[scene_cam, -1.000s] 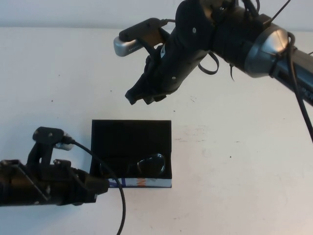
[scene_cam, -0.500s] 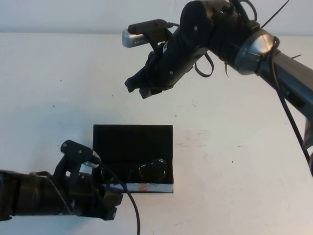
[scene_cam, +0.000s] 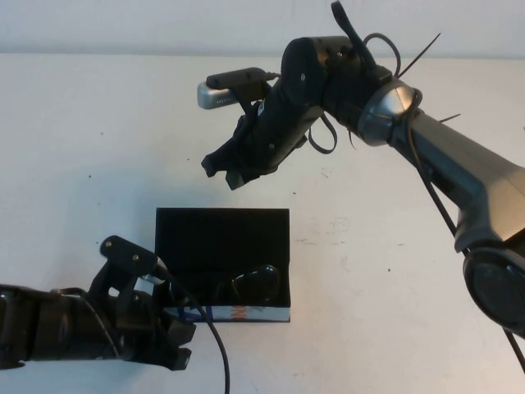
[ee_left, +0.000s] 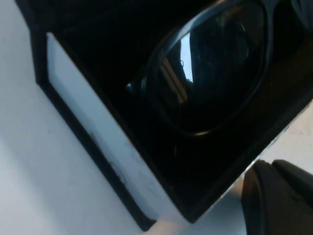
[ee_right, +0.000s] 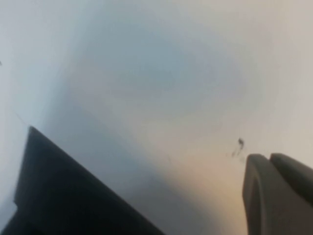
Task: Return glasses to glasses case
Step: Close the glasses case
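Note:
The glasses case (scene_cam: 221, 232) lies open in the middle of the table, its lid up at the back and its printed front edge (scene_cam: 238, 313) facing me. The black glasses (scene_cam: 250, 285) lie inside it; one lens (ee_left: 215, 63) fills the left wrist view above the case's pale side wall (ee_left: 98, 147). My left gripper (scene_cam: 179, 343) is shut and empty, low at the case's front left corner; it also shows in the left wrist view (ee_left: 271, 169). My right gripper (scene_cam: 225, 168) is shut and empty, hovering just beyond the lid, whose dark edge (ee_right: 58, 196) shows in the right wrist view near the gripper (ee_right: 269, 159).
The white table (scene_cam: 394, 271) stretches bare to the right of the case and to its far left. The right arm (scene_cam: 426, 139) reaches in from the right, high above the table. A cable (scene_cam: 209, 345) loops from the left wrist in front of the case.
My left gripper has moved right and toward me, to the case's front left corner. My right gripper has dropped a little toward the lid. The glasses and case have not moved.

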Tool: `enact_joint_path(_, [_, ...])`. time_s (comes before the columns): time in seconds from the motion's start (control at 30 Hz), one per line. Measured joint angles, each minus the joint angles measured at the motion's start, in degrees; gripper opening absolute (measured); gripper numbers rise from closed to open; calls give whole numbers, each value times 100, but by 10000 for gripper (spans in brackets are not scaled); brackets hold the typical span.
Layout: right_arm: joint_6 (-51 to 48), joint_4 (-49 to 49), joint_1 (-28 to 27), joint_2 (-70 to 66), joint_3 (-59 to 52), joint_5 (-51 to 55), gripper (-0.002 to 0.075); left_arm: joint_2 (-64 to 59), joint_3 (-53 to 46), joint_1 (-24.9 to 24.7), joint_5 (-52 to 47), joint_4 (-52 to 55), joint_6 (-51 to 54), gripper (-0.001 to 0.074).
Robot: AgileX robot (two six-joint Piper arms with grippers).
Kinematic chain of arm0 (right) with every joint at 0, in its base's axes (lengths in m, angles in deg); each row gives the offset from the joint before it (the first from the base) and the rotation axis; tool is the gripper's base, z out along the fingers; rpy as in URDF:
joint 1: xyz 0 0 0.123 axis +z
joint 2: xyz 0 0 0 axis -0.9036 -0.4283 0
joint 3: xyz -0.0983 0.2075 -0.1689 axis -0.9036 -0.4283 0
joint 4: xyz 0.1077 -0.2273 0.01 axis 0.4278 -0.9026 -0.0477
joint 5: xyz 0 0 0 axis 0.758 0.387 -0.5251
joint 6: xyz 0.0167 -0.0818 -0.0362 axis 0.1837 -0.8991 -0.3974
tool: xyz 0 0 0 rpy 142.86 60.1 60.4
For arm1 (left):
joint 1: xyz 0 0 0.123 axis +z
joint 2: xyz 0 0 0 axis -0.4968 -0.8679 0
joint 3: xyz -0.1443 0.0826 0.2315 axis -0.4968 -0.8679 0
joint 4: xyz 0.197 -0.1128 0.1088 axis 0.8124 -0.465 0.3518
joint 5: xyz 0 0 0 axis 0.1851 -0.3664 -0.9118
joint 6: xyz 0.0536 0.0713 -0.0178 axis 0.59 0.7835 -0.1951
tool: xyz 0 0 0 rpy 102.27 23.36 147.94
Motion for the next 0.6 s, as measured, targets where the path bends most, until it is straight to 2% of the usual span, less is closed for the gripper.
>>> enact_joint_path(0.6, [-102,236,-14,-149,13,746,-11,-249,243,0,-36,-69,143,-1])
